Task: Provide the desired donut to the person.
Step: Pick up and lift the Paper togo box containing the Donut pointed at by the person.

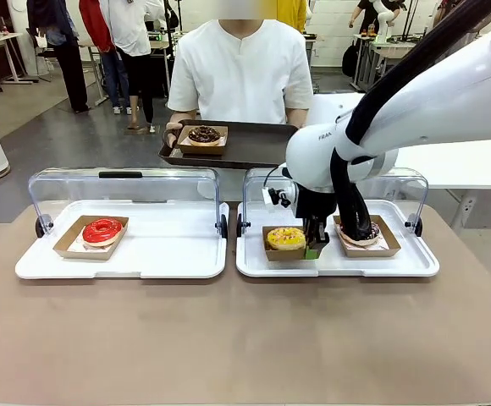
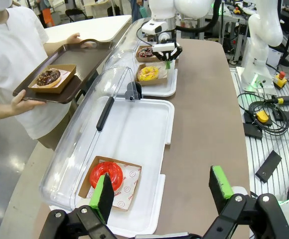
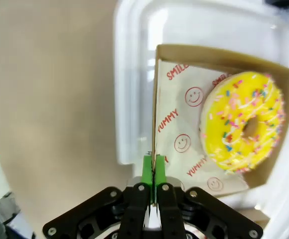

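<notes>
Nearest, the left gripper (image 2: 162,191) hangs with its jaws wide and nothing between them, by the near end of the left white plastic tray (image 2: 149,124), where one red-glazed ring donut (image 2: 106,175) sits in a card box (image 2: 129,186). Farther along, the right gripper (image 3: 153,172) has its green pads pressed together on the thin side wall of the shallow brown cardboard box (image 3: 224,55) that carries the yellow-iced, sprinkled ring donut (image 3: 244,122). Box and donut rest in the right white plastic tray (image 1: 339,264), just beside a boxed dark chocolate donut (image 1: 371,233). The risk, as I judge it, lies in that grip. Only one wall of soft card is held, at one side, so a lift may let the box sag, twist or tear, and the donut may slide out over its printed paper liner (image 3: 179,124). If the pads slip, the box drops. A sideways swing could knock the chocolate neighbour, and a high one could catch the raised clear plastic lid (image 1: 398,182) behind. At the far side the person in the white shirt (image 1: 239,72) holds a dark brown rectangular serving tray (image 1: 258,145) with one boxed chocolate-glazed donut (image 1: 204,134) on it. Setting down on that box, or on a tilting tray, would spoil the handover. Counted: four donuts (one red, one yellow, two chocolate), four card boxes, two white trays, two clear lids, one serving tray, two grippers.
</notes>
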Available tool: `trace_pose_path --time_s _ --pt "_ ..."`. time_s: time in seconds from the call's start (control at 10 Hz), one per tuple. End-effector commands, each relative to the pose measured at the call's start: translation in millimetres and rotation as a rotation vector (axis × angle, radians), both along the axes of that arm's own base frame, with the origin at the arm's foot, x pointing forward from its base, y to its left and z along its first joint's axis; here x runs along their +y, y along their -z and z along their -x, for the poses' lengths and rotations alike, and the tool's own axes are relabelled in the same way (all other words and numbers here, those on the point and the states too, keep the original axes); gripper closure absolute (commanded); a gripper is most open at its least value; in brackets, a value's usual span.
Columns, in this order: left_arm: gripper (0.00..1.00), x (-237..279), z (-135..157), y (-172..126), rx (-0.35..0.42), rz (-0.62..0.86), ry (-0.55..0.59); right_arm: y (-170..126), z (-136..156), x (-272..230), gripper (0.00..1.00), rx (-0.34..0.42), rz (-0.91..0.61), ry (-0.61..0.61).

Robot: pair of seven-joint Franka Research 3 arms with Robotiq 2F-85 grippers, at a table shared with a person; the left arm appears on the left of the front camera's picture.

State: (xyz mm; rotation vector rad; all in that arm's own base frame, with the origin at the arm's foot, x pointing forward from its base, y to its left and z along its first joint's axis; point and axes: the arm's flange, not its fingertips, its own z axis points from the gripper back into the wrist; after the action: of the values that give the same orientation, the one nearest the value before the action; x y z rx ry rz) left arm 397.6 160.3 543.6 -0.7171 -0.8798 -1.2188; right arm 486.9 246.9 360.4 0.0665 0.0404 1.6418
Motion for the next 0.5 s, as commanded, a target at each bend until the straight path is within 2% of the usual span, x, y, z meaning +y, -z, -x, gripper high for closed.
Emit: trace_pose_path --time_s 0.0,0.2,0.4 --pt "0.0 1.5 1.8 -0.6 0.003 -0.013 0.003 -27.6 35.8 13.0 1.0 0.007 0.059 0.019" --pt "0.0 1.5 1.8 -0.6 0.003 -0.013 0.003 -49.6 69.9 22.4 1.0 -0.002 0.07 0.024" --pt "0.0 1.5 1.8 -0.6 0.003 -0.013 0.003 -83.5 107.0 29.4 1.0 -0.078 0.081 0.021"
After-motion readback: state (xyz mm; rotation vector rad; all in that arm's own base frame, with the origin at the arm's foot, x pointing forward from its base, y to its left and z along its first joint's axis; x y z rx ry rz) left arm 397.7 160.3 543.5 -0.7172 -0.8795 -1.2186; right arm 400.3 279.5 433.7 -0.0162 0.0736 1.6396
